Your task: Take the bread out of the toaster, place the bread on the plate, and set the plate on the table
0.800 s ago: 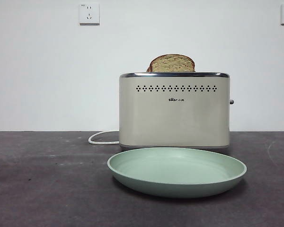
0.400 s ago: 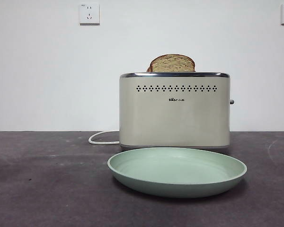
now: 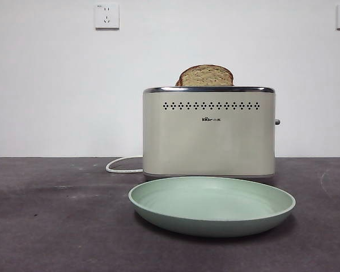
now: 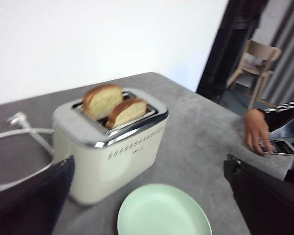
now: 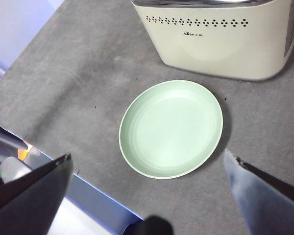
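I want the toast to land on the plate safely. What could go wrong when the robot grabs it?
Two slices stand side by side in the toaster, so an end effector might nip the other slice instead of the bread. The toaster could also tip or slide if the bread sticks. The plate lies right in front of it and could get bumped.

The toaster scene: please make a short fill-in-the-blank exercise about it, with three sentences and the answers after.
1. The toaster holds ____ slices of bread.
2. The plate lies on the table, and nothing lies ____ it.
3. The jaws of the left gripper and of the right gripper both stand ____, and each holds nothing.

Missing words: two; on; open
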Tool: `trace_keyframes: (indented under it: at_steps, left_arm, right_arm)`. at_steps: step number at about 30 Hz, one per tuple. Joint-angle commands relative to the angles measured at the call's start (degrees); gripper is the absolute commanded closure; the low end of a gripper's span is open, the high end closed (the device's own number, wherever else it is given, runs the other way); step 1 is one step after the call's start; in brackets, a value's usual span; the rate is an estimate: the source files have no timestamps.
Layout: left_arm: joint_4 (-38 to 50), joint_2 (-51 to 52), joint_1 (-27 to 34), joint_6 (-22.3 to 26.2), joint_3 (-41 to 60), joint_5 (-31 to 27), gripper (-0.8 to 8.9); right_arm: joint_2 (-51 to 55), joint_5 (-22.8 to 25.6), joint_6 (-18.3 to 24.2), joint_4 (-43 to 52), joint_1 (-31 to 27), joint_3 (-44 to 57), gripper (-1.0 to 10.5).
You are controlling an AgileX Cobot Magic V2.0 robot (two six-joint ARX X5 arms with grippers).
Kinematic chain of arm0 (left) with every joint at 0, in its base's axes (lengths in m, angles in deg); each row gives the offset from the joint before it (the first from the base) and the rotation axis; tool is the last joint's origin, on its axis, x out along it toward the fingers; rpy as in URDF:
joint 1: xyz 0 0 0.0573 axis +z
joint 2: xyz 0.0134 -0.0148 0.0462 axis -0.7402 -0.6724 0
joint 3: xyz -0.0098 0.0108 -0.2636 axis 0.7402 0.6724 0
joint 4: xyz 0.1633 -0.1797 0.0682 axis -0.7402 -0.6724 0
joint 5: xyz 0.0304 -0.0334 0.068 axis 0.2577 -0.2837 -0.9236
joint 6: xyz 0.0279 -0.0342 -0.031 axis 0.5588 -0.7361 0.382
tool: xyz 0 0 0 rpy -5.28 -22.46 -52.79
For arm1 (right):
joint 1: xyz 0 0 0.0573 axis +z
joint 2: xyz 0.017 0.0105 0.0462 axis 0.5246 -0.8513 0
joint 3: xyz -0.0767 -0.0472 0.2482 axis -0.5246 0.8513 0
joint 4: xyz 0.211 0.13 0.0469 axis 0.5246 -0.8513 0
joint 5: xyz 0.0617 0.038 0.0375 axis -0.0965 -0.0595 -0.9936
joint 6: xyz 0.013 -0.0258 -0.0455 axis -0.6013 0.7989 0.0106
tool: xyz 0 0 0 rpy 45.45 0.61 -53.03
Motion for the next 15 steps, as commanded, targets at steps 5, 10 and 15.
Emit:
trace_keyframes:
  at_steps: [5, 10, 15]
  left_arm:
    - [8.5, -13.5, -9.1, 5.4, -4.8, -5.6, 1.86]
    - [16.2, -23.8, -15.1, 8.5, -8.1, -12.0, 1.86]
    - [20.4, -34.8, -18.9, 12.7, -12.8, -14.6, 1.86]
  right_arm:
    - [-1.8, -0.1, 0.3, 0.1, 0.1, -0.2, 2.8]
    - [-3.3, -0.1, 0.5, 0.1, 0.1, -0.2, 2.8]
    - [-4.0, -0.1, 0.5, 0.1, 0.1, -0.2, 2.8]
